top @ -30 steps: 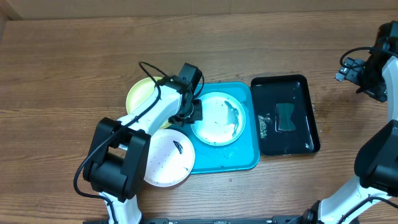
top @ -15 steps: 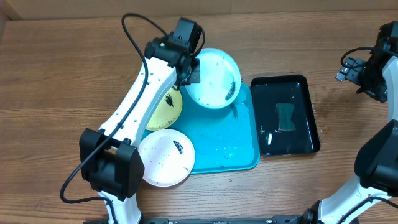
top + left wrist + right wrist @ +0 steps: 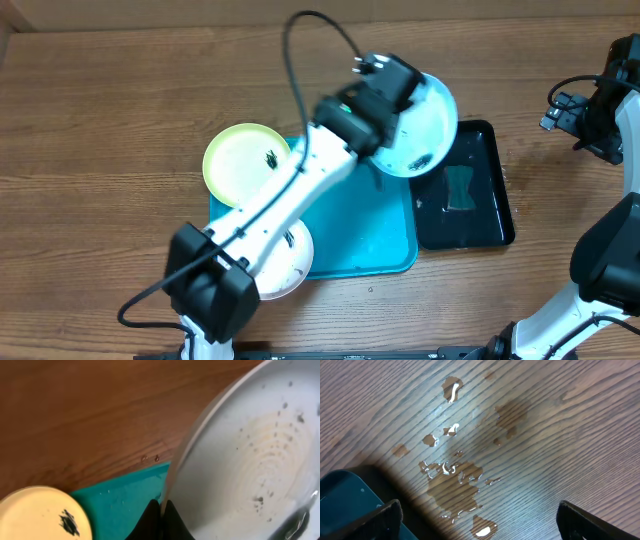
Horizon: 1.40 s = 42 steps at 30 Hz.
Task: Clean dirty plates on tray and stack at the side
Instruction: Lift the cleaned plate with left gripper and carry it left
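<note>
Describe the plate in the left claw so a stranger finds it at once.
Find the turquoise tray mid-table, then its far right corner. There the left claw pinches the rim of the light teal plate, beside the black tray; the yellow-green plate and white plate lie flat.

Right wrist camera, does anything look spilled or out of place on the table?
Yes. A puddle and scattered droplets of clear liquid lie on the bare wooden table, just beside the corner of the black tray. Wet wood outside the tray looks like a spill.
</note>
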Each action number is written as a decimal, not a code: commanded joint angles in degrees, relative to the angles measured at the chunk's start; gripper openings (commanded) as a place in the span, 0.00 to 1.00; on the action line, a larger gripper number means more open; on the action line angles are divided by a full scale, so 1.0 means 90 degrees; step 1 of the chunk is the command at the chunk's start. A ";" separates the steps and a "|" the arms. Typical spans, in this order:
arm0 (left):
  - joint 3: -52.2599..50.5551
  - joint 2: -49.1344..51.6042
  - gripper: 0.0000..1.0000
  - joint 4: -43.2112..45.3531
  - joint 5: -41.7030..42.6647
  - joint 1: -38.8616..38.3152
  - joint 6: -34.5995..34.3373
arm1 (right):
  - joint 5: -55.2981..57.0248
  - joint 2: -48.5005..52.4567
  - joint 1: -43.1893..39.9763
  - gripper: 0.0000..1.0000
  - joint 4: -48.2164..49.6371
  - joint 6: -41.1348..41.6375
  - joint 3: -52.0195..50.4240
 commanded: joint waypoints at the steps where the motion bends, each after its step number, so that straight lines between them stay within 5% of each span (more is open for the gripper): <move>1: 0.0185 0.0034 0.04 0.0238 -0.1948 -0.0600 0.0549 | 0.0041 -0.0051 -0.0010 1.00 0.0024 0.0024 0.0044; 13: 0.0185 0.0034 0.04 0.2130 -0.4745 -0.1902 0.3368 | 0.0041 -0.0051 -0.0010 1.00 0.0024 0.0024 0.0044; 21: 0.0185 0.0034 0.04 0.3674 -0.5336 -0.2144 0.5000 | 0.0041 -0.0051 -0.0010 1.00 0.0024 0.0024 0.0044; 33: 0.0185 0.0034 0.04 0.3789 -0.5260 -0.2137 0.5015 | 0.0041 -0.0051 -0.0010 1.00 0.0024 0.0024 0.0044; 42: 0.0185 0.0034 0.04 0.3776 -0.5263 -0.2127 0.4342 | 0.0041 -0.0051 -0.0010 1.00 0.0024 0.0024 0.0044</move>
